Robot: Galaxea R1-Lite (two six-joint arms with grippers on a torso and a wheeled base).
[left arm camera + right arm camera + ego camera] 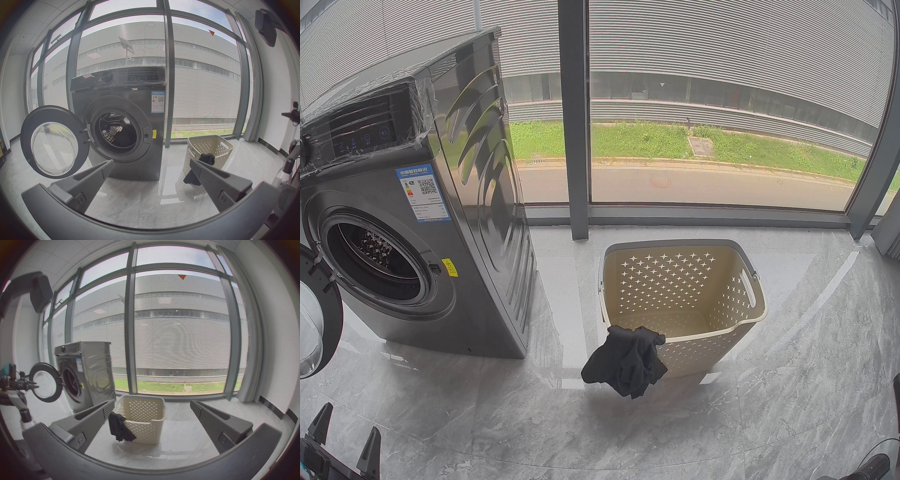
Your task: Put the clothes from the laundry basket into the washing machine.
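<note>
You have one dark garment (625,361) to count, draped over the near rim of the single cream laundry basket (669,281), most of it hanging down the outer wall. The basket stands on the grey floor (675,425) by the window (706,94), near the one washing machine (481,206) on your left, whose round door (315,319) is swung open. Your two end effectors sit well apart from the basket. The left end effector (150,163) has its fingers spread wide with nothing between them, and the right end effector (151,402) is equally wide and empty.
</note>
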